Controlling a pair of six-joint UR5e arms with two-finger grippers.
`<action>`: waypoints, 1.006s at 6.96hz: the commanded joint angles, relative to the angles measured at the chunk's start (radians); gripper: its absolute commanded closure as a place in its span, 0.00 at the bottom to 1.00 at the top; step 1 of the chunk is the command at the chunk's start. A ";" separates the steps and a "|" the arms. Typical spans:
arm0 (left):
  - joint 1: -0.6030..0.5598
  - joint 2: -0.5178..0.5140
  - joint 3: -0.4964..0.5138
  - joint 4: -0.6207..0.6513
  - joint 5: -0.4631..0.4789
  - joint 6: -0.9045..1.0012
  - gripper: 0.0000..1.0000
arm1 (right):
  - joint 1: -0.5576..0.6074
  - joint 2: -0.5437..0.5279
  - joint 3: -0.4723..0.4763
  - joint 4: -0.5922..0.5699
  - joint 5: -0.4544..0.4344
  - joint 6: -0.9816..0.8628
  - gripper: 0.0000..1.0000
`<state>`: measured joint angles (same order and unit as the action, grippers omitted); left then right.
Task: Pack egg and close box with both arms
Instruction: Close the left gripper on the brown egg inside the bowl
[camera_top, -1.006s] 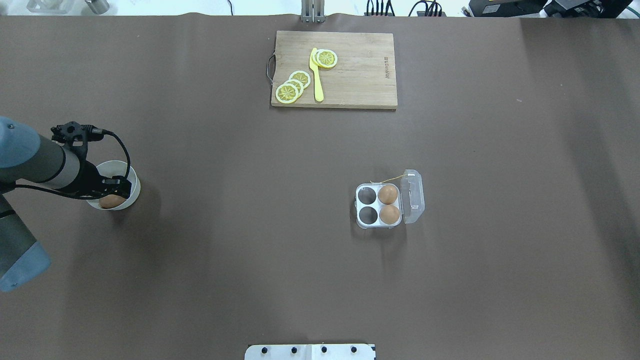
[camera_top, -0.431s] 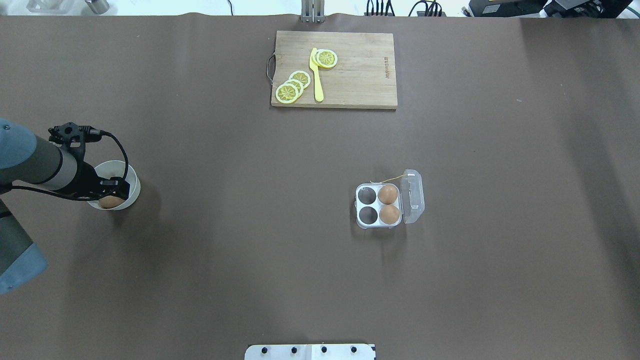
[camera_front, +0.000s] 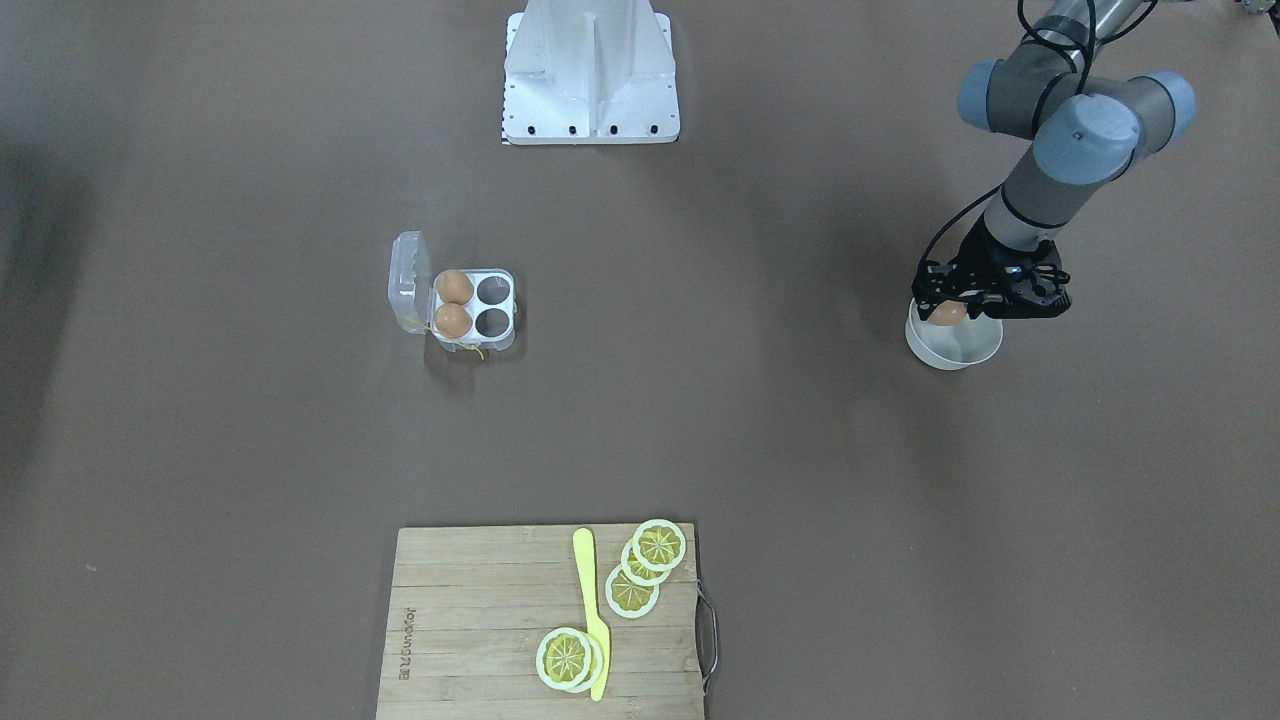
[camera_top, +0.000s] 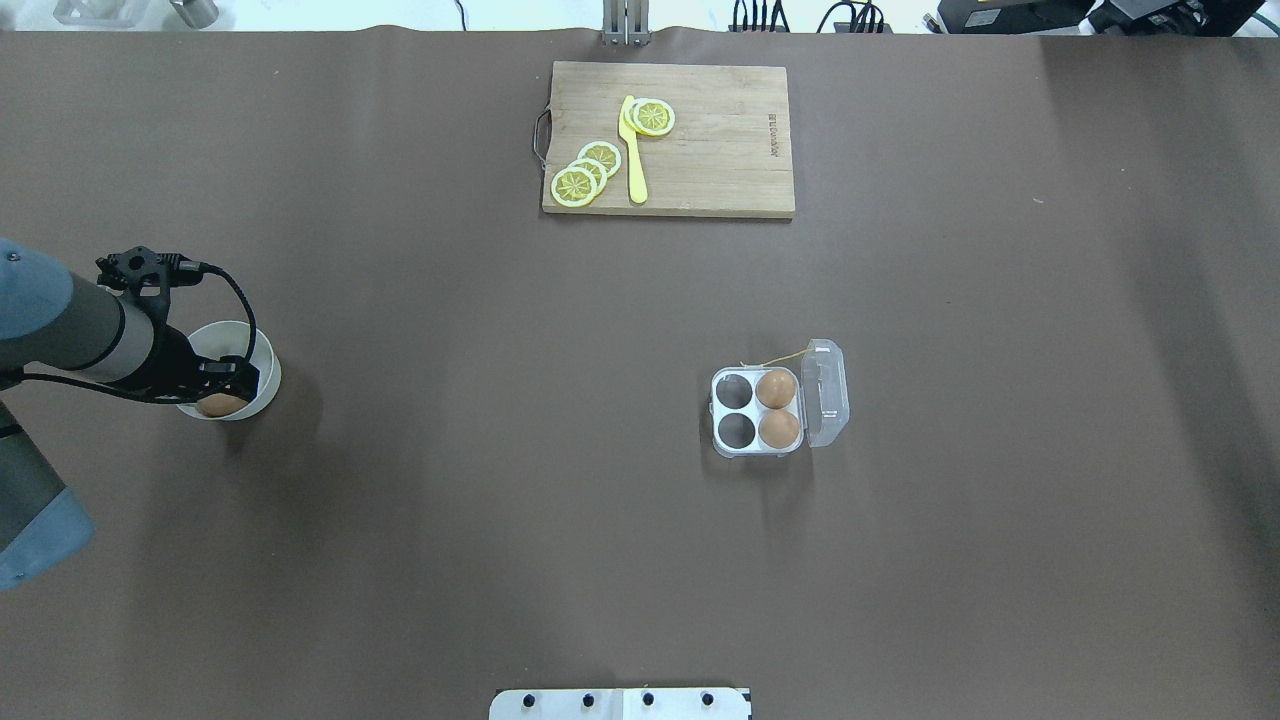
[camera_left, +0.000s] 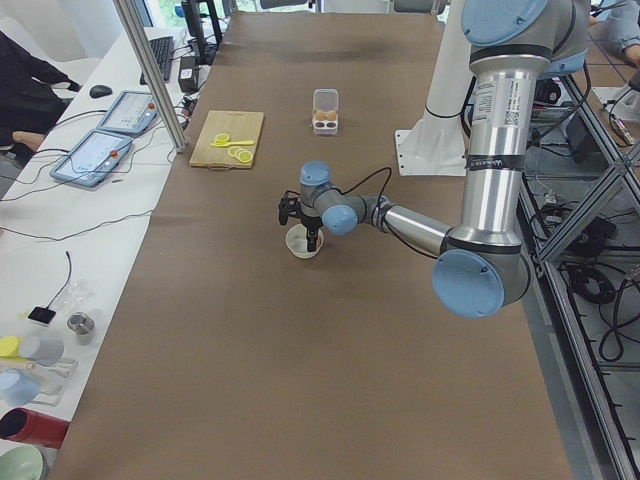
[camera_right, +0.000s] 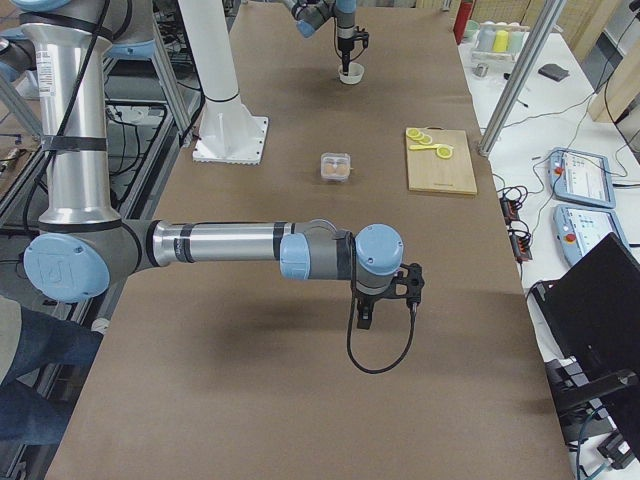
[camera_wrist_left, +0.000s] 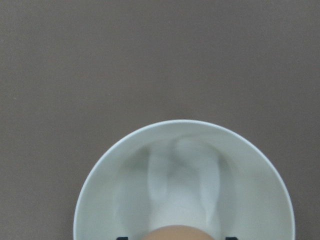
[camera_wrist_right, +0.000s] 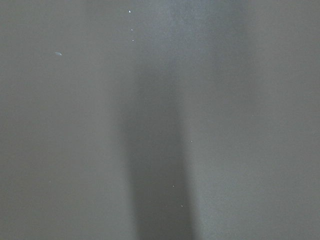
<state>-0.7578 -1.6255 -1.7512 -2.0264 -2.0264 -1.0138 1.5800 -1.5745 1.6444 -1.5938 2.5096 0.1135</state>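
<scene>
1. The left claw (camera_top: 225, 396) hangs just above the white bowl (camera_top: 262, 350) and is partly open around the egg (camera_top: 222, 404). In the left wrist view the top of the egg (camera_wrist_left: 177, 232) shows between the two black fingertips (camera_wrist_left: 122, 238).
2. The egg is tan-brown and sits directly under the left claw, over the side of the bowl that is nearer to the robot. I cannot tell whether it touches the bowl.
3. The box (camera_top: 735, 392) lies on the brown table (camera_top: 450, 500), well apart from the left claw, toward the robot's right of it. Its clear lid (camera_top: 826, 392) is open, on the side of the box that is far from the left claw.
4. Two other eggs (camera_top: 776, 388) sit in the two cells beside the lid. The two cells nearer to the left claw are bare.
5. A thin yellow string (camera_top: 780, 358) lies at the far corner of the box, near the lid.
6. The right claw (camera_right: 365, 318) shows only in the right side view, where it hangs above the table, well apart from the box. I cannot tell whether it is released or clenched.
7. A wooden cutting board (camera_top: 710, 140) with lemon slices (camera_top: 585, 172) and a yellow knife (camera_top: 633, 160) lies well apart from the left claw, farther from the robot and toward its right.
</scene>
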 joint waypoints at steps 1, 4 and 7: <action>0.003 -0.001 0.004 0.000 0.003 0.000 0.28 | 0.000 0.001 0.000 -0.002 0.000 0.000 0.00; 0.005 -0.002 0.004 0.000 0.003 -0.008 0.30 | 0.000 0.001 0.000 0.000 0.000 0.000 0.00; 0.005 -0.002 0.004 0.002 0.005 -0.012 0.57 | 0.000 0.001 0.000 0.000 0.000 0.000 0.00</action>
<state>-0.7533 -1.6275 -1.7483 -2.0261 -2.0230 -1.0253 1.5800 -1.5739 1.6444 -1.5938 2.5096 0.1135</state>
